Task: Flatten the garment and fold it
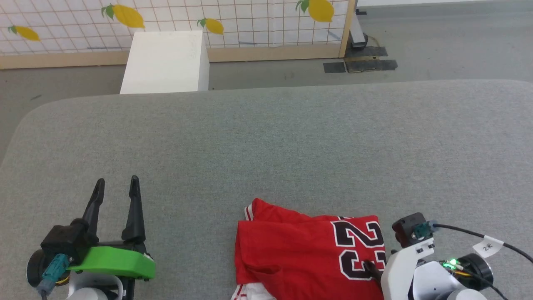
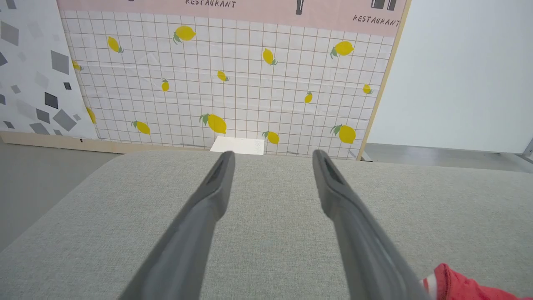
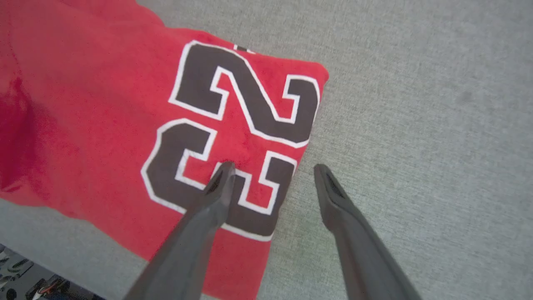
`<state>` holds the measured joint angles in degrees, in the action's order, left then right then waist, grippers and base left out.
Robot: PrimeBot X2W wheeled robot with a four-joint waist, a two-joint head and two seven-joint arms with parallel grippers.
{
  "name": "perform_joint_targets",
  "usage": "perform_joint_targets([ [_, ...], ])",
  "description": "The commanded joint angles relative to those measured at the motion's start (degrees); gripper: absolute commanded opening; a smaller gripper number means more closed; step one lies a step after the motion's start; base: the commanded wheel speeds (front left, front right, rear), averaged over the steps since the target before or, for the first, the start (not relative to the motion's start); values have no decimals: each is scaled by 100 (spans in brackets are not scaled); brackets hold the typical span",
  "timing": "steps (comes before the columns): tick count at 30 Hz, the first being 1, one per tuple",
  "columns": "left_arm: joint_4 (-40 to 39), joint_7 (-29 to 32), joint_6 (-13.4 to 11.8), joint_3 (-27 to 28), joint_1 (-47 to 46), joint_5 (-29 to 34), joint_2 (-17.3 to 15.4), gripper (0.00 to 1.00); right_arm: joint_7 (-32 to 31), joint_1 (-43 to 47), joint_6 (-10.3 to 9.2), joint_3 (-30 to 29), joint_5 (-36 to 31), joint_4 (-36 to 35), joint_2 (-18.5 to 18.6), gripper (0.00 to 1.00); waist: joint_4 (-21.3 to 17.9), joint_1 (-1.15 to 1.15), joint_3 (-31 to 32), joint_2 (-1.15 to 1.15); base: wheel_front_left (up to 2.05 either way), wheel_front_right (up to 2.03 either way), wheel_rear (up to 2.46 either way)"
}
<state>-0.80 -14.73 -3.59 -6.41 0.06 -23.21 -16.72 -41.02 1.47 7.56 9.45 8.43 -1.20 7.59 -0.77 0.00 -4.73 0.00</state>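
Here's the garment (image 1: 300, 254), red and rumpled, lying at the near edge of the grey fabric surface (image 1: 266, 146), right of centre. A big black "23" (image 3: 237, 137) outlined in white sits on its right-hand part, and that's the only lettering on it I can read. Red-white striped trim peeks out at its far left corner, with a bit of white sleeve at the near edge.

The right tool (image 3: 273, 166) is spread wide, grasping nothing. One finger sits over the numeral's lower part, the other over bare grey just past the garment's edge. I can't tell whether it's touching.

Over on the left, the left tool (image 1: 117, 180) is also released, fingers apart over bare surface, well clear of the garment.

Beyond the surface stand a white box (image 1: 166, 62) and a gridded panel (image 2: 233, 83) dotted with lemons. Above it is a pink strip reading "RESTAURANT" (image 2: 210, 3), twice. A small white tag (image 1: 487, 246) hangs on the right arm's cable, its marks too small to read.
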Motion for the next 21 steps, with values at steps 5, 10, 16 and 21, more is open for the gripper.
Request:
perform_joint_targets([
  [5, -31, -26, 29, 51, -8, 54, 26, 100, -39, -6, -8, 9, -110, 479, -125, 100, 121, 0, -117, 0, 0, 0, 0],
  [10, -28, -26, 49, 70, -14, 88, 58, 100, -14, -128, -8, 33, -88, 844, -139, 43, 171, 0, -142, 0, 0, 0, 0],
  [16, -23, -27, 72, 90, -22, 129, 99, 100, -110, -328, -8, 271, 84, 826, 229, 0, 98, 0, -148, 0, 0, 0, 0],
  [21, -140, -27, 55, 226, -23, 150, 86, 100, -416, -720, -8, 865, 285, 442, 1042, 0, -510, 0, -365, 0, 0, 0, 0],
])
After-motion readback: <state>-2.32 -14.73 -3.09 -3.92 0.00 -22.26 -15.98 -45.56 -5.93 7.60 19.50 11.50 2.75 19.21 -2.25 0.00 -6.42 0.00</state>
